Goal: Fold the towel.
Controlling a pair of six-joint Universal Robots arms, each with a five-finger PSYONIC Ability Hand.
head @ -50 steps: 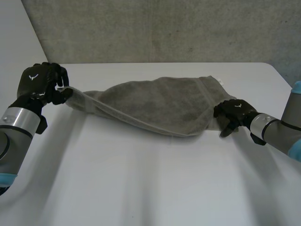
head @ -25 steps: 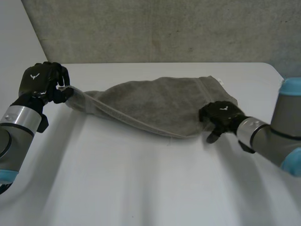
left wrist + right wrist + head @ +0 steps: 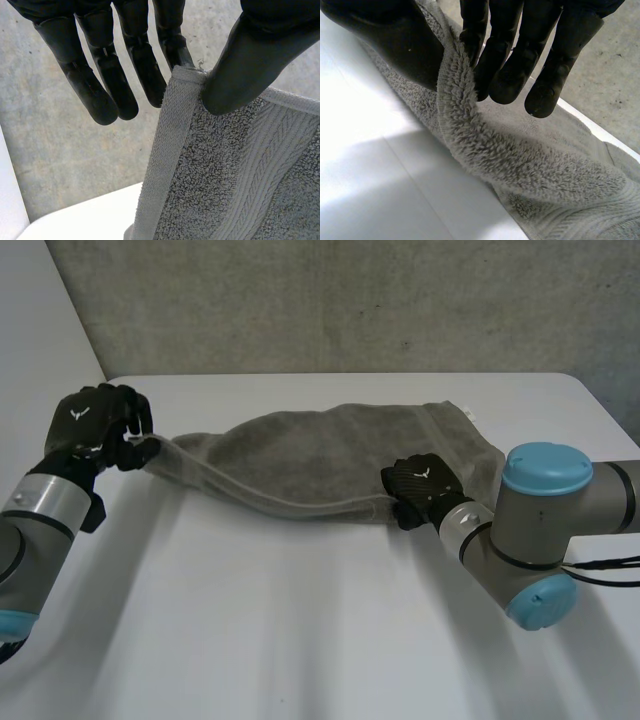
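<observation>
A grey towel [image 3: 340, 455] lies bunched across the far half of the white table [image 3: 300, 640], stretched toward the left. My left hand [image 3: 95, 425] holds its left corner lifted off the table; in the left wrist view that corner [image 3: 190, 80] is pinched between thumb and a finger. My right hand [image 3: 420, 488] sits at the towel's near edge, right of the middle. In the right wrist view a thick fold of towel edge [image 3: 465, 125] is pinched between my thumb and fingers, just above the table.
A rough grey wall [image 3: 350, 300] stands behind the table. The table's far edge runs just behind the towel. My right arm's blue-capped elbow [image 3: 545, 470] hangs over the table at the right.
My right hand has slid left along the towel's near edge and closed on a fold of it. The left hand still holds its corner, nearly still.
</observation>
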